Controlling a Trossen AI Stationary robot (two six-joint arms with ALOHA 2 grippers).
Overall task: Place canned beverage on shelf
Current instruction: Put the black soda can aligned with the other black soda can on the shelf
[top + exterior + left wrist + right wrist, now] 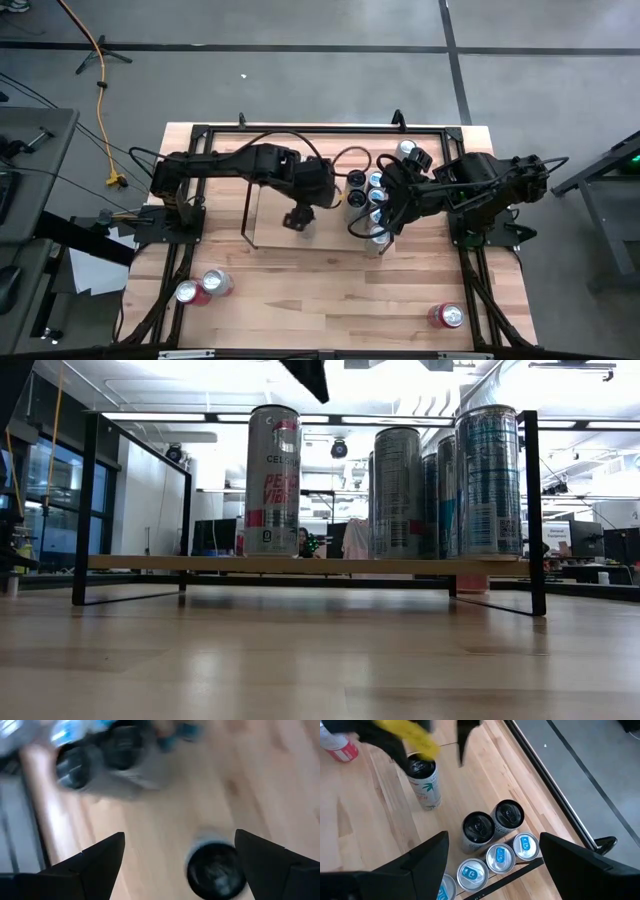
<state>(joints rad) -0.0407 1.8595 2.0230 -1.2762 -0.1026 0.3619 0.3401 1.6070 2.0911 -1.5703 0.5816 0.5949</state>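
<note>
Wood-plank tabletop fills the lower middle of the high view, grey floor around it. Shelf sits at centre frame, a light board with black wire ends. A cluster of cans stands on the shelf's right part, just right of centre. One lone can stands upright on the shelf left of centre in the low view, well apart from that group; the same can shows at upper left of the right wrist view.

Left gripper hovers directly above the lone can at centre of the high view. Its fingers are spread wide with the can top between them at lower right of the left wrist view, no contact visible, so the can looks already set down. Right gripper hangs over the can cluster right of centre, fingers spread wide, nothing held.

Loose cans on the table: two at lower left, one at lower right of the high view, these well apart from the shelf, and one close behind its back right corner.

Risks, judged from this: a finger may clip the can's rim on the way up and tip it, since it is tall and narrow. The two arms are close over the shelf, so a sideways move could bump the right arm or topple the packed group.
</note>
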